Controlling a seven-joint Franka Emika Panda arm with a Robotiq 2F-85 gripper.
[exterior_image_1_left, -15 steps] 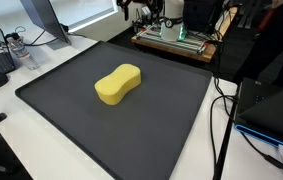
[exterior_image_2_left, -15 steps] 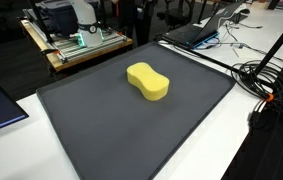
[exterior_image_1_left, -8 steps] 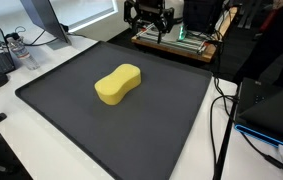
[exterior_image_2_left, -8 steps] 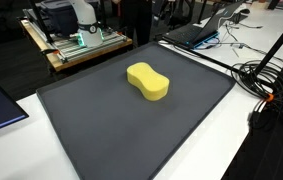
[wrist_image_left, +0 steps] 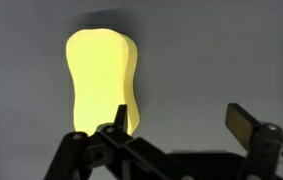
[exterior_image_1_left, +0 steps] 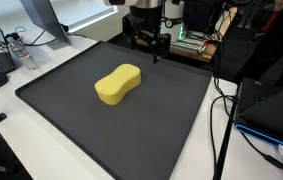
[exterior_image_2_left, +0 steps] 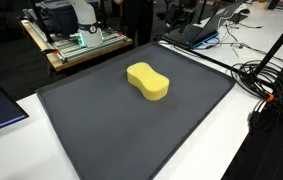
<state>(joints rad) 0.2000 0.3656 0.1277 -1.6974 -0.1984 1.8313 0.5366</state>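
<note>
A yellow peanut-shaped sponge (exterior_image_1_left: 118,84) (exterior_image_2_left: 148,81) lies flat near the middle of a dark grey mat (exterior_image_1_left: 101,135) (exterior_image_2_left: 131,140). My gripper (exterior_image_1_left: 147,46) hangs above the mat's far edge, well apart from the sponge and pointing down. In the wrist view the sponge (wrist_image_left: 101,78) shows lengthwise at upper left. There the gripper (wrist_image_left: 178,126) stands open with nothing between its fingers. Its left fingertip (wrist_image_left: 113,124) overlaps the sponge's lower edge in the picture, and the right fingertip (wrist_image_left: 243,124) is over bare mat.
A wooden board with a machine (exterior_image_1_left: 177,40) (exterior_image_2_left: 76,45) stands beyond the mat. Black cables (exterior_image_1_left: 221,110) (exterior_image_2_left: 266,80) run along one side of the mat. A laptop (exterior_image_2_left: 196,32), a monitor (exterior_image_1_left: 41,20) and a white table (exterior_image_1_left: 51,150) surround it.
The gripper has come down from the top of an exterior view to just above the mat's far edge. The sponge has not moved. The jaws stay open.
</note>
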